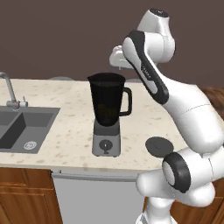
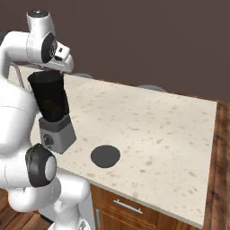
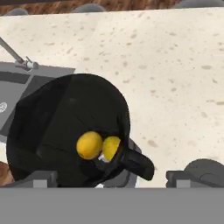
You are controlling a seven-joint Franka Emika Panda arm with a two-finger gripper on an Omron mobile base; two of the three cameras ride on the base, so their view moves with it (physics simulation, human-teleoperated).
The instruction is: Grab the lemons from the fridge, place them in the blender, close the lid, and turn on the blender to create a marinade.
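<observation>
- Now both lemons [image 3: 98, 146] lie side by side, touching, at the bottom of the blender [image 1: 106, 114] jar, as the hand view shows looking straight down into its dark mouth.
- Above the jar the gripper [image 3: 109, 178] hovers with its fingertips spread wide and nothing between them.
- By my reckoning the filling step is done, and closing the jar is the step in hand.
- On the counter [image 2: 152, 121] the lid [image 2: 105, 156] lies flat, near the front edge and just right of the blender base, apart from it.
- Next, I judge, the arm must swing right and down to the lid, pinch it by its rim, carry it level over the jar mouth and seat it squarely.
- After that the round dial [image 1: 105, 145] on the front of the grey base needs turning.
- To the left, well apart, sit the sink [image 1: 24, 129] and tap [image 1: 8, 89].
</observation>
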